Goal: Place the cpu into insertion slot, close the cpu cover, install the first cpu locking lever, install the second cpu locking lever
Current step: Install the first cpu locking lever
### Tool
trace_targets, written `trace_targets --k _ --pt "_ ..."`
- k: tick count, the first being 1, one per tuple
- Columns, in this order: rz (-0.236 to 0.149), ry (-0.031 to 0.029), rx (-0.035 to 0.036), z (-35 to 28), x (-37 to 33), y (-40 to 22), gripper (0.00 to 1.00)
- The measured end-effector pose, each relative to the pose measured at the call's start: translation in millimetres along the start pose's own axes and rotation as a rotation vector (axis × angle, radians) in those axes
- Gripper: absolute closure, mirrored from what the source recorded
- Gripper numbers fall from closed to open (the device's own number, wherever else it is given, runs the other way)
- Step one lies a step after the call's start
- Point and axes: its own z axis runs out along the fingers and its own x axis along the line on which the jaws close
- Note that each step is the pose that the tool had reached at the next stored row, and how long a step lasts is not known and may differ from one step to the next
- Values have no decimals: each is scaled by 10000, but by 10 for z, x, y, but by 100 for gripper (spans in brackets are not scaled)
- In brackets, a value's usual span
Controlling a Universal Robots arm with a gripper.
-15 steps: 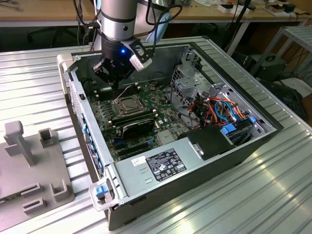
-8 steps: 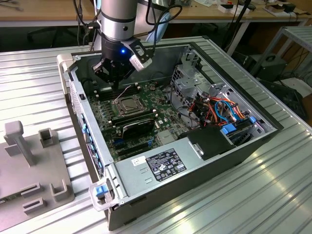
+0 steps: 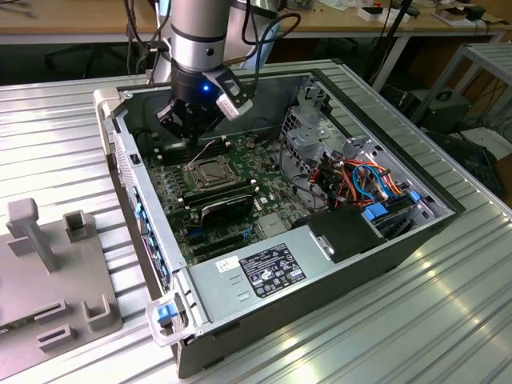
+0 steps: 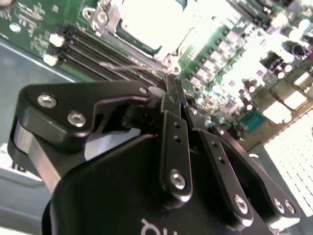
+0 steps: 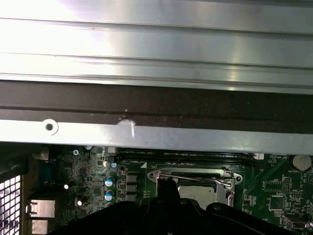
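At the exterior view's left a grey matte plastic fixture [image 3: 48, 296] w/ upright pegs and U-shaped blocks lay on the table [image 3: 48, 144], which was ribbed aluminium w/ long bright grooves. Beside it stood the open PC case [image 3: 336, 296], dark sheet metal w/ a perforated side wall. Above its rear part hung the gripper [image 3: 190, 134], black and angular under a round silver arm segment w/ a small blue light. In the second wrist view the gripper [image 4: 171, 83] had its two flat black fingers pressed together; if sth. thin was between them I could not tell. Just beside it was the insertion slot [image 4: 139, 46], and the cpu [image 3: 210, 170], a flat dull-silver square, sat inside it. The cpu cover [image 5: 226, 190], a thin shiny frame plate, lay flat around the chip, w/ a thin wire lever [image 5: 193, 172] along one edge. Near it ran long narrow memory slots [image 4: 93, 54] on the green board [image 3: 264, 180], then a black rectangular block [image 3: 228, 210]. More to the right came a silvery drive cage [image 3: 308, 132], orange and blue cables [image 3: 364, 180] and a grey power supply box [image 3: 264, 276] w/ a label. Behind were a wooden desk [image 3: 80, 16] and a metal shelf [image 3: 488, 56].
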Motion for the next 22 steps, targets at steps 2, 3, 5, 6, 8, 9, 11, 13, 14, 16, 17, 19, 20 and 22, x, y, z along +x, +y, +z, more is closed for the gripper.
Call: trace_targets --k 2,3,5,6,8,9,11,13,14,16,17,19,20,22 --pt "-1 0 0 21 -38 -2 89" --pt "-1 0 0 33 -55 -2 89" --pt "-3 0 0 55 -84 -3 89" --pt "-2 0 0 60 -93 -2 89" --pt "-1 0 0 62 -96 2 89" --pt "-2 2 1 62 -99 0 89" --pt "-1 11 9 62 -115 -5 89" --pt "-1 11 10 63 -141 -6 89" --pt "-2 11 10 63 -152 -7 89" --pt "-2 12 10 63 -164 -6 89" --pt "-1 10 8 65 -167 -2 89" --pt "-1 10 -11 71 -168 12 89" --pt "0 10 -26 73 -168 18 89" --pt "-3 10 -34 85 -182 28 89"
